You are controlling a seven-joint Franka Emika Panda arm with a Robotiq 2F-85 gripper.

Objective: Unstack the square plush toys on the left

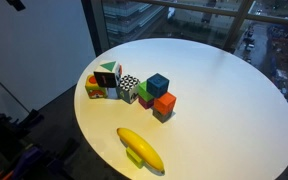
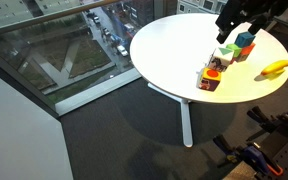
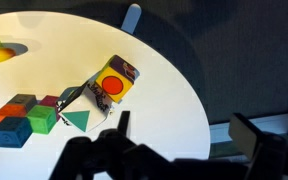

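gripper [image 2: 231, 32] open and empty above the side-by-side white-and-black cube [image 1: 107, 71] and yellow cube [image 1: 93, 87]; a low or off-centre grasp could drag both, nudging the checkered cube [image 1: 129, 87]

You are working over a round white table [image 1: 224, 90] whose top looks smooth and matt. The yellow soft cube with red-orange patches [image 3: 116, 80] and the white-and-black soft cube with a green triangle face [image 3: 79, 112] both look like matt cloth. The long yellow banana-shaped toy [image 1: 141, 149] at the near edge looks smooth, with a slight gloss. The dark floor [image 2: 104, 130] looks like rough, matt carpet.
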